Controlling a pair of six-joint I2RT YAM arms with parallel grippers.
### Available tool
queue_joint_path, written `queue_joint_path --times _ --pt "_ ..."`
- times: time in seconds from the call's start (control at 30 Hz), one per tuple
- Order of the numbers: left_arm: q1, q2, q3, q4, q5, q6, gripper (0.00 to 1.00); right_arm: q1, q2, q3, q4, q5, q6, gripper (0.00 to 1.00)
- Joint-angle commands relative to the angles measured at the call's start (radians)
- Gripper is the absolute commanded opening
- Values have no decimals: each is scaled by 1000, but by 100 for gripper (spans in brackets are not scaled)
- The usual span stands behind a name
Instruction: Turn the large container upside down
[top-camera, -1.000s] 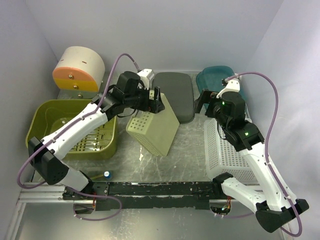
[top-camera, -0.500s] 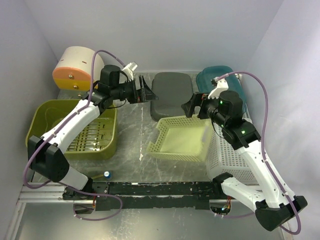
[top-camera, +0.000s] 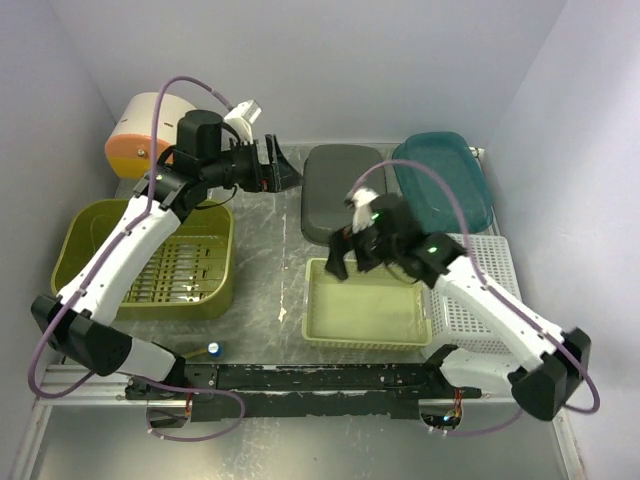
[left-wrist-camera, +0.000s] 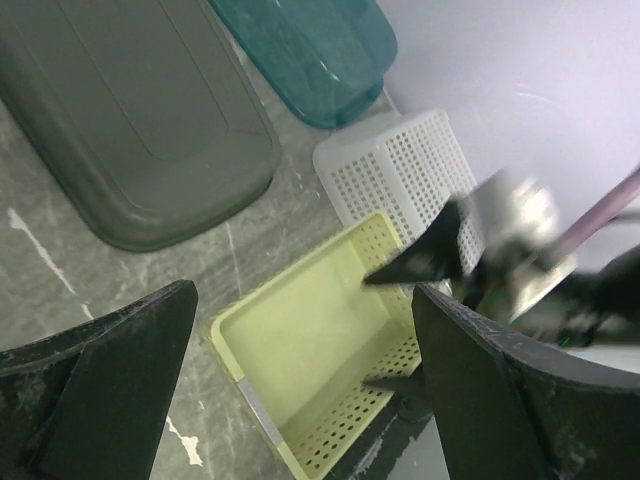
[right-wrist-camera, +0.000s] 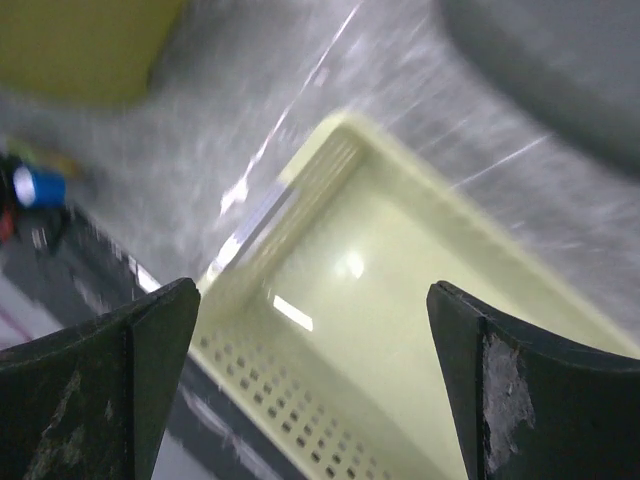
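The large container (top-camera: 120, 262) is the pale green tray. An olive-green tub with a slotted bottom stands open side up at the left of the table, and a corner of it shows blurred in the right wrist view (right-wrist-camera: 80, 45). My left gripper (top-camera: 284, 170) is open and empty, high near the back, right of and beyond the tub; in its own view (left-wrist-camera: 300, 300) it looks down at the pale green tray (left-wrist-camera: 300, 370). My right gripper (top-camera: 341, 260) is open and empty over the far left corner of that tray (top-camera: 370, 318), and the tray fills its view (right-wrist-camera: 420, 330).
A dark grey lid (top-camera: 345, 190) and a teal bin (top-camera: 445, 175) lie at the back. A white perforated basket (top-camera: 480, 300) stands right of the tray. An orange and cream drum (top-camera: 150, 130) sits at the back left. A small blue thing (top-camera: 214, 349) lies near the front rail.
The pale green tray has gone from tilted in my left gripper to lying flat, open side up. My left gripper let go and drew back. My right gripper swung left over the tray.
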Motion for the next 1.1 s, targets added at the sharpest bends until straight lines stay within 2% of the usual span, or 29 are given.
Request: queue_joint_path --times 0.0,0.3,0.47,0.53,0.57,0.8,0.83,0.97,1.07 --pt "10 -42 76 -131 -109 77 100 231 82 -72 -142 109 -25 100" --pt "19 -67 45 -131 -111 81 99 438 217 -167 -116 -57 -10 95" --pt "21 -71 28 -119 -104 80 100 534 350 -141 -155 11 -9 91" --pt "21 -74 25 -117 -106 80 100 539 394 -121 -172 46 -9 80" --pt "20 -76 24 -119 -105 80 100 540 408 -109 -180 65 -8 72" --pt "22 -91 38 -151 -137 93 100 542 391 25 -197 84 4 3" --pt "22 -93 41 -154 -142 94 100 542 388 44 -199 90 19 0" --pt "22 -82 106 -193 -158 99 100 533 366 159 -208 85 83 0" --pt "23 -83 165 -216 -212 91 100 466 314 213 -100 -54 136 0"
